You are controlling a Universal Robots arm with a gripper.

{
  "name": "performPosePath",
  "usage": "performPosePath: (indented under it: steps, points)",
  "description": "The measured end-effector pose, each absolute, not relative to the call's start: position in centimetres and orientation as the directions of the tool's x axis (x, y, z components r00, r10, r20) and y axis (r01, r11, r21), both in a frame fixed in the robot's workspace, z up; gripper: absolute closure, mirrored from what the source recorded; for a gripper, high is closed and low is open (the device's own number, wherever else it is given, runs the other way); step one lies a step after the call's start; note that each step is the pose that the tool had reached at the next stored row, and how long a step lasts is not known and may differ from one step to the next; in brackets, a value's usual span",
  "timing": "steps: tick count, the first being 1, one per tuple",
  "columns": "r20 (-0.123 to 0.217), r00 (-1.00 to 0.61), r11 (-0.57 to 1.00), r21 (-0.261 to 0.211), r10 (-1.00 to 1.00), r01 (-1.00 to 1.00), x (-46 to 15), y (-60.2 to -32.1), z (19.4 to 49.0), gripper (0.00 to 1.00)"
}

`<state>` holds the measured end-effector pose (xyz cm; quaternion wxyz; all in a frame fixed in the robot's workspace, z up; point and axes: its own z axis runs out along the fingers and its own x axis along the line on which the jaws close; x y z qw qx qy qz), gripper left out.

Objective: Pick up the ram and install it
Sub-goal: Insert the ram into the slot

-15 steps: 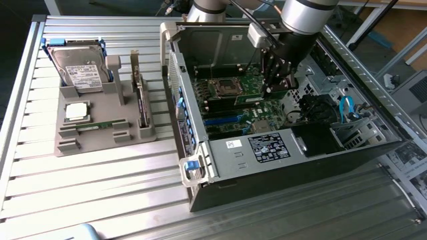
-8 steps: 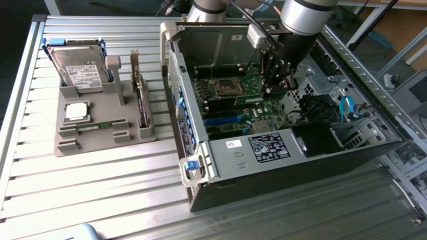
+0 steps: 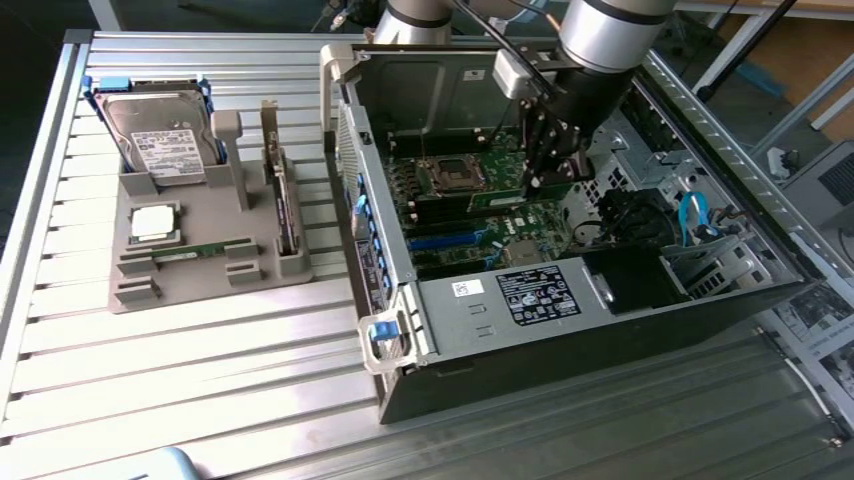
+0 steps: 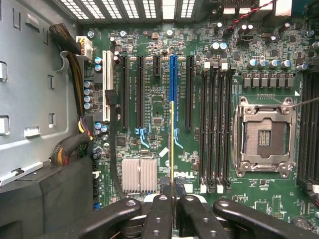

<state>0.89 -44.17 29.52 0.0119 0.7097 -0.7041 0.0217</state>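
Note:
My gripper [image 3: 551,170] hangs inside the open computer case [image 3: 400,300], just above the motherboard [image 3: 494,235]. In the wrist view the gripper [image 4: 172,200] is shut on the ram [image 4: 172,164], which shows edge-on as a thin yellow-green strip pointing away from the fingers [image 4: 158,214]. The strip lines up visually with the blue slot [image 4: 172,84]. The black memory slots [image 4: 215,129] lie parallel beside it, between it and the empty processor socket [image 4: 263,135]. I cannot tell whether the ram touches the board.
A grey holder tray [image 3: 200,275] stands at the exterior view's left with a hard drive [image 3: 160,140], a square silver chip [image 3: 154,222] and an upright card [image 3: 280,195]. Case walls, a cable bundle [image 4: 75,74] and a heatsink [image 4: 139,174] surround the board.

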Motion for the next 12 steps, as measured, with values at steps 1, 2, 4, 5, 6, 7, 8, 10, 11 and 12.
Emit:
performPosePath:
  steps: [1,2,4,5,6,7,8,10,11,12]
  points:
    - [0.048,0.008,-0.008,-0.014,-0.999,-1.000,0.88,-44.17,29.49,0.88]
    - [0.048,0.008,-0.008,-0.014,-0.999,-1.000,0.88,-44.17,29.47,0.88]
    - [0.048,0.008,-0.008,-0.014,-0.999,-1.000,0.87,-44.16,29.42,0.88]
    - [0.048,0.008,-0.008,-0.014,-0.999,-1.000,0.86,-44.17,29.39,0.88]
    - [0.048,0.008,-0.008,-0.014,-0.999,-1.000,0.86,-44.16,29.37,0.88]
    - [0.048,0.008,-0.008,-0.014,-0.999,-1.000,0.86,-44.17,29.35,0.88]
    - [0.048,0.008,-0.008,-0.014,-0.999,-1.000,0.85,-44.16,29.33,0.88]
    - [0.048,0.008,-0.008,-0.014,-0.999,-1.000,0.84,-44.17,29.28,0.88]
    - [0.048,0.008,-0.008,-0.014,-0.999,-1.000,0.84,-44.17,29.26,0.88]
    - [0.048,0.008,-0.008,-0.014,-0.999,-1.000,0.83,-44.17,29.23,0.88]
